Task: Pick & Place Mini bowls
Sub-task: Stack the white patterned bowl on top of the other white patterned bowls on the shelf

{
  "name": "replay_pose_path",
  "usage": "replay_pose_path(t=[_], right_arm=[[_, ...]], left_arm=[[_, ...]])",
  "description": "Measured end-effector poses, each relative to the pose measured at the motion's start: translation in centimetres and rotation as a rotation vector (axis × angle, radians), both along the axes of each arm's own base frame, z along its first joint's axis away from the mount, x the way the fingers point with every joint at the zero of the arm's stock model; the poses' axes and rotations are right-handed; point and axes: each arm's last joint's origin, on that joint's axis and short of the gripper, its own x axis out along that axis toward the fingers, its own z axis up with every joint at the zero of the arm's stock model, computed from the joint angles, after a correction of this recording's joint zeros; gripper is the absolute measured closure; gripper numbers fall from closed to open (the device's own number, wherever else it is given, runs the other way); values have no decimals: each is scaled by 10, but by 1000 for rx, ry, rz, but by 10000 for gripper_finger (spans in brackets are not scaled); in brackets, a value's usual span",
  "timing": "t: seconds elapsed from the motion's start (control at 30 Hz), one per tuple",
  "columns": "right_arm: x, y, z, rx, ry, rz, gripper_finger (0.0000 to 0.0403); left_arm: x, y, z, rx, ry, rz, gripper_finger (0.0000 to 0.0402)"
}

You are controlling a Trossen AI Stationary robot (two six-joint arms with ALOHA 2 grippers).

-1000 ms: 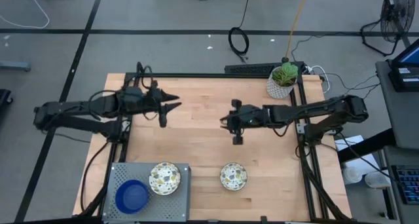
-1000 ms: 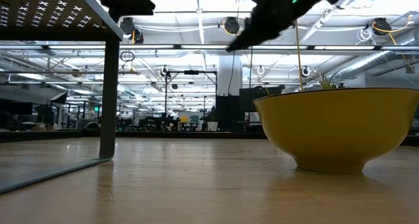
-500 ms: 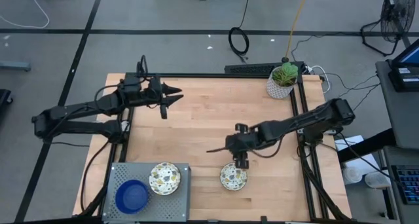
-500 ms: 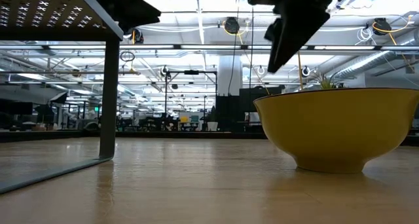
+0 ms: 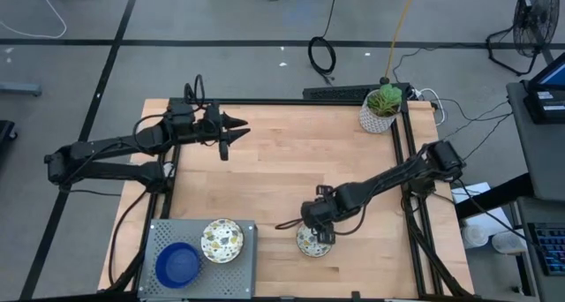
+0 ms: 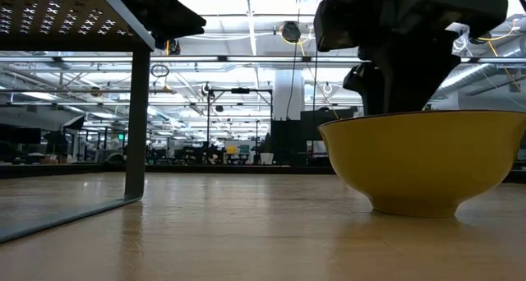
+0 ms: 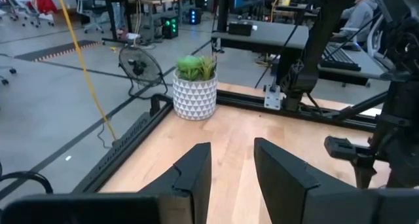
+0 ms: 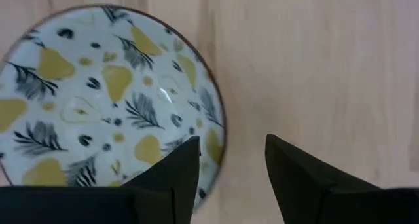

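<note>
A mini bowl (image 5: 309,243), cream inside with yellow pears and black leaves (image 8: 98,99) and yellow outside (image 6: 423,158), stands on its foot on the wooden table near the front edge. My right gripper (image 5: 320,234) points down over the bowl's far rim. It is open, with one finger over the inside and one over the table (image 8: 229,165), and the rim (image 8: 221,129) runs between them. My left gripper (image 5: 237,125) hovers open and empty over the table's far left (image 7: 232,178). A blue bowl (image 5: 178,264) and a second patterned bowl (image 5: 222,240) sit on a grey perforated rack (image 5: 159,236).
A white pot with a green plant (image 5: 381,108) stands at the far right corner. The grey rack fills the near left corner, and its leg (image 6: 136,125) shows in the low view. Bare wood lies between the two arms.
My right gripper has swung from mid-table toward the near edge and gone down. It has tipped from nearly level to pointing down over the patterned bowl's rim. My left arm has shifted a little toward the far edge. The bowls have kept their places.
</note>
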Motion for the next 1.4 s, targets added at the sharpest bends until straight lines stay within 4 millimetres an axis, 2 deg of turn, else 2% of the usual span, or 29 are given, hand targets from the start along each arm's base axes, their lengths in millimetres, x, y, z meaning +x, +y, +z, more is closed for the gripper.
replay_pose_path(t=[0.13, 0.53, 0.67, 0.8, 0.97, 1.07, 1.4], right_arm=[[-1, 0, -3, 4, 14, 10, 243], [-5, -17, -21, -1, 45, 4, 247], [-5, -19, -22, -15, 43, 42, 272], [-4, -25, -22, -47, 35, 42, 315], [0, -37, -21, -46, 33, 32, 364], [2, -46, -20, -37, 29, 20, 378], [13, -93, -20, -80, -11, -47, 360]], left_arm=[[0, 0, 0, -1, -3, 0, 282], [0, 0, 0, -20, -7, 4, 282], [0, 0, 0, -20, -7, 4, 282], [0, 0, 0, -20, -7, 4, 282], [0, 0, 0, -23, -7, 5, 282], [0, 0, 0, -25, -6, 5, 282], [0, 0, 0, -34, -2, 6, 282]])
